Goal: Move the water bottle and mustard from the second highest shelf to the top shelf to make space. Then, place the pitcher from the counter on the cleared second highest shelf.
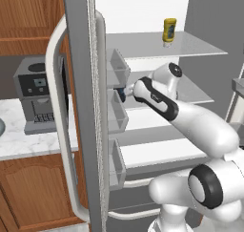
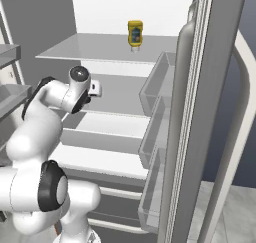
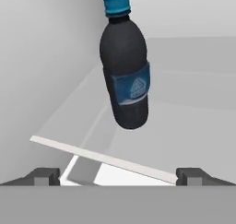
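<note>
The small yellow mustard squeeze bottle (image 1: 169, 30) stands on the top shelf (image 1: 200, 48). The slim dark water bottle (image 3: 125, 64) seems to wait on the second highest shelf (image 3: 184, 126), before the open, empty end effector (image 3: 118, 177). The pitcher step remains.

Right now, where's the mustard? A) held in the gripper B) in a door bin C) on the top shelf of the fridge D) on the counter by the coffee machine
C: the mustard stands upright on the top shelf, while the open gripper faces the water bottle with nothing between its fingertips.
</note>
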